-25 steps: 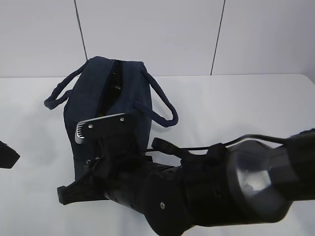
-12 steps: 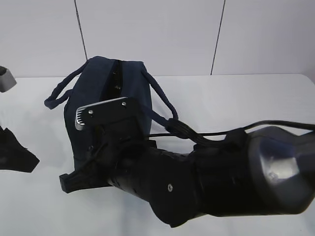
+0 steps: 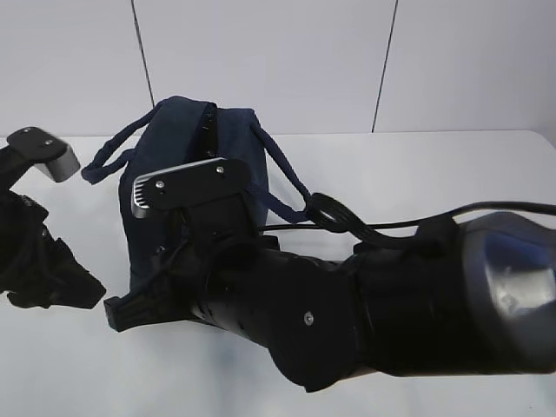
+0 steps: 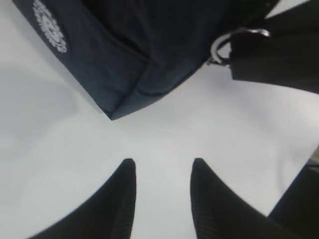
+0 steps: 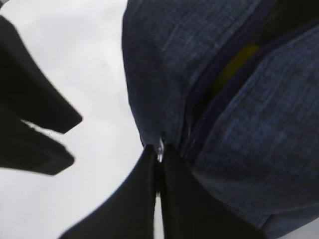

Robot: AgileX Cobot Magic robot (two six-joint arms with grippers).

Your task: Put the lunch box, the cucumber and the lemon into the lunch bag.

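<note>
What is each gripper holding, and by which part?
Right gripper: shut on the lunch bag's metal zipper pull. Left gripper: open, holding nothing.

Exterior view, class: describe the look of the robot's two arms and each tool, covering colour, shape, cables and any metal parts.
Both arms are matte black. The right arm is bulky with rounded joint housings, a glossy end cap, a small screw head and thin black cables looping above it. Each arm carries a small rounded silver-grey wrist piece. The left tool has two tapering black fingers with rounded tips; the right tool shows the same black fingers.

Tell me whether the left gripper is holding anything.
No: in the left wrist view the left gripper stands open over bare table, short of the lunch bag.
</note>
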